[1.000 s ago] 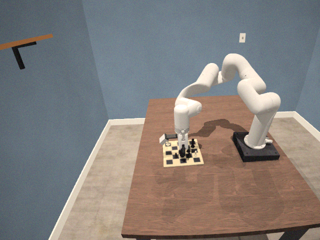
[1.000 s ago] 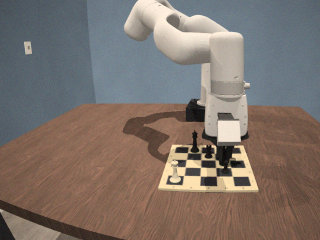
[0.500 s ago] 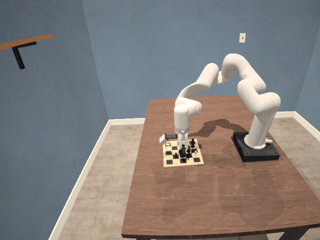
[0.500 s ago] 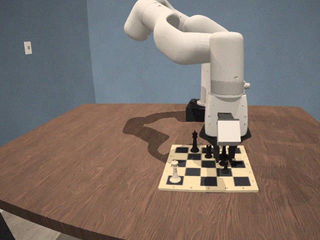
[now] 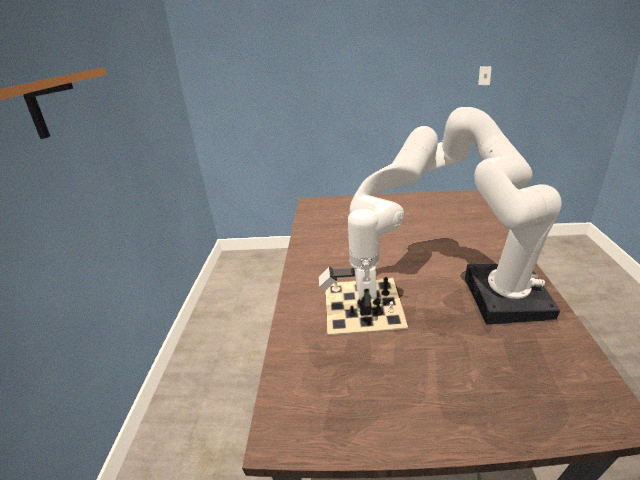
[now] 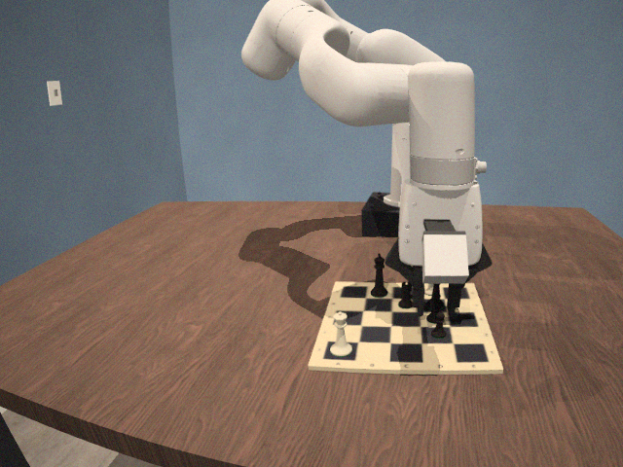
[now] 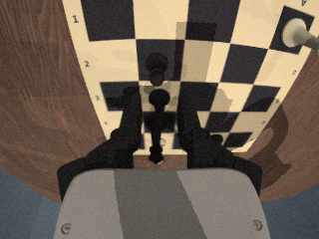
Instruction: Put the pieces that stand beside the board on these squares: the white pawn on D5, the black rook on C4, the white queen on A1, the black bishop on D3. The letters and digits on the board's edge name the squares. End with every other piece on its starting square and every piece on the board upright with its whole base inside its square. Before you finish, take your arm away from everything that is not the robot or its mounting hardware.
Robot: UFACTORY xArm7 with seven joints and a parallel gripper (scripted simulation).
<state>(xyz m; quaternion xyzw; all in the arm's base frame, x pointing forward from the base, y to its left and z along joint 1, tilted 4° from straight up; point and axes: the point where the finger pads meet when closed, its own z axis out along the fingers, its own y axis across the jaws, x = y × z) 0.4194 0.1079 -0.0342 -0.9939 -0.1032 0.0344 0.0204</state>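
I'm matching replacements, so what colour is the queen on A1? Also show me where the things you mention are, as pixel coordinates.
White [image 6: 340,337] [image 7: 295,34], clearest in the exterior view.

The board's edges [image 5: 330,331] [image 6: 321,368] [image 7: 80,50] carry 1, 2, 3 and A, C, D (small).

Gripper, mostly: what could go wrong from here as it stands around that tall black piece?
The open gripper has a finger on each side of the tall black piece; rising off-line might tip it. Opening wider could push the low dark shape beside one fingertip. Drifting toward row 1 could knock the black pawn.
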